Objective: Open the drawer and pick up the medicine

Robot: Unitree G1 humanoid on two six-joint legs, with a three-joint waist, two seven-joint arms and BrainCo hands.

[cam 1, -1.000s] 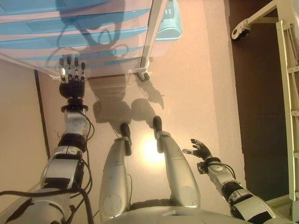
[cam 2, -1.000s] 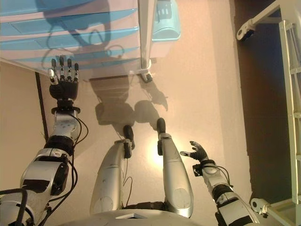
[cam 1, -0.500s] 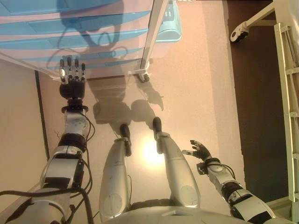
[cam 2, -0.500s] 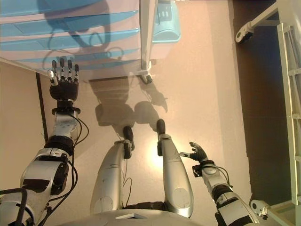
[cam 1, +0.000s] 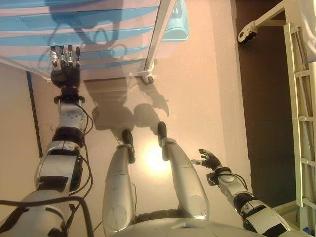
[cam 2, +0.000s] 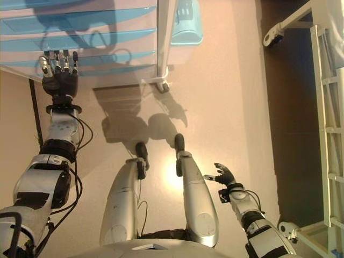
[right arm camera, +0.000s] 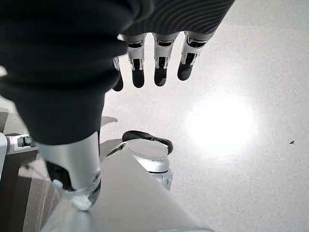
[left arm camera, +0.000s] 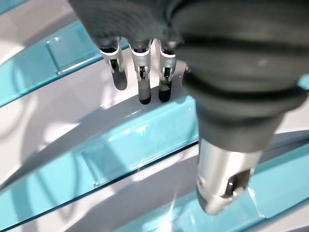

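A white drawer cabinet (cam 1: 98,44) with translucent blue drawer fronts (left arm camera: 140,145) stands on castors at the upper left. All its drawers look closed, and no medicine shows in any view. My left hand (cam 1: 64,61) reaches up to the cabinet's lower drawers, fingers straight and open, their dark tips (left arm camera: 144,94) close to the white strip above a blue front. My right hand (cam 1: 210,159) hangs low by my right side, open and empty, over the bare floor (right arm camera: 231,121).
A light blue bin (cam 1: 177,22) sits behind the cabinet's right post, whose castor (cam 1: 146,78) rests on the floor. A white wheeled frame (cam 1: 296,98) stands along the right over a dark floor strip. A dark line (cam 1: 34,123) runs down the floor at the left.
My left hand has moved up and closer to the drawer fronts. The whole picture has shifted a little, so the camera moved too. The right hand stays where it was.
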